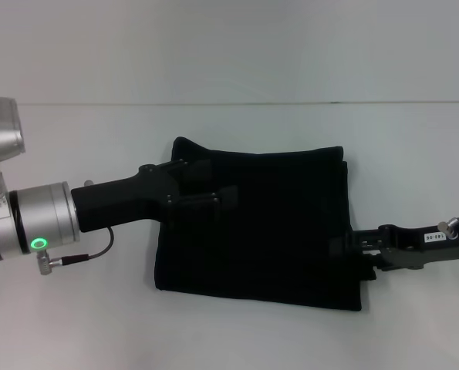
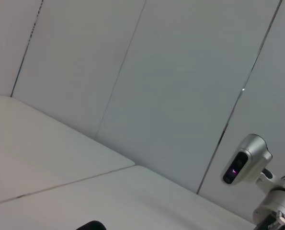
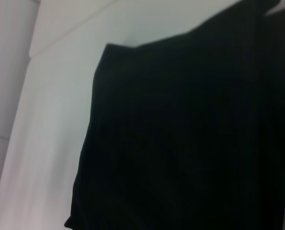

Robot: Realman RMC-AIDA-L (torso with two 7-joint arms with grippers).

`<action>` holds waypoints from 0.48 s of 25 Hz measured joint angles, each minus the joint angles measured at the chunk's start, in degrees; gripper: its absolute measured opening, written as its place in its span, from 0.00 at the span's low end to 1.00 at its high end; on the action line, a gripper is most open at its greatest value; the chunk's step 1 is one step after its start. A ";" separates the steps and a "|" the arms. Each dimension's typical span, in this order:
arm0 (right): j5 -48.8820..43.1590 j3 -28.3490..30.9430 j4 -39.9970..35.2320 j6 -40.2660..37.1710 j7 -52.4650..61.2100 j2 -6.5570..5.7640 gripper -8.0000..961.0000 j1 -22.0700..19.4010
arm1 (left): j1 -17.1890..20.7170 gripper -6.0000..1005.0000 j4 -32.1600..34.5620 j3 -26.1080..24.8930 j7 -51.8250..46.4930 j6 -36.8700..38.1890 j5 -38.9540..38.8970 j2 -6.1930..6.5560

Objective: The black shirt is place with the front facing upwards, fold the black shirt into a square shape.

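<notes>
Left arm: seen nearest in the head view, a silver wrist section with a lit green ring is followed by a black housing that reaches over the left part of the shirt.
Left gripper point(image 1: 214, 196): placed over the upper left area of the cloth; black on black, it is open and raised above the cloth.
Black shirt point(image 1: 283, 231): laid flat on the counter in a folded, roughly square-to-rectangular shape, with its layered edges stacked along the right side; no lettering or neck label is shown on the upturned face.
Right gripper point(image 1: 345, 245): brought in low from the right, at the right edge of the shirt near its lower corner; its fingers are lost against the cloth, so a grasp cannot be told.
Writing: a small white tag with dark characters is carried on the right arm near the wrist; the characters are too small to be read.
Counter point(image 1: 82, 308): white and plain, with a pale wall behind it.
Left wrist view: only wall panels, the counter, a silver camera head point(image 2: 245, 165) on its mount and a small black gripper tip at the bottom edge are shown.
Right wrist view: the dark cloth point(image 3: 180, 143) fills most of the picture, lying on the white counter point(image 3: 51, 120).
</notes>
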 joint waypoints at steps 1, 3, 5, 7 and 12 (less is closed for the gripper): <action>-0.10 0.00 0.01 -0.04 0.06 0.08 0.95 -0.05 | 0.02 0.87 0.00 0.00 0.02 0.00 0.00 0.03; -0.14 0.03 0.02 -0.07 0.10 0.15 0.95 -0.22 | 0.02 0.87 0.00 0.00 0.05 0.01 0.00 0.08; -0.15 0.04 0.03 -0.09 0.11 0.21 0.95 -0.27 | -0.11 0.87 0.01 -0.01 0.06 0.01 0.00 0.09; -0.16 0.04 0.05 -0.22 0.11 0.30 0.95 -0.18 | -0.29 0.87 0.01 0.00 0.07 -0.02 0.00 0.04; -0.20 0.02 -0.31 -1.21 0.12 0.28 0.95 -0.24 | -0.57 0.87 0.00 0.58 0.01 -0.62 0.00 -0.33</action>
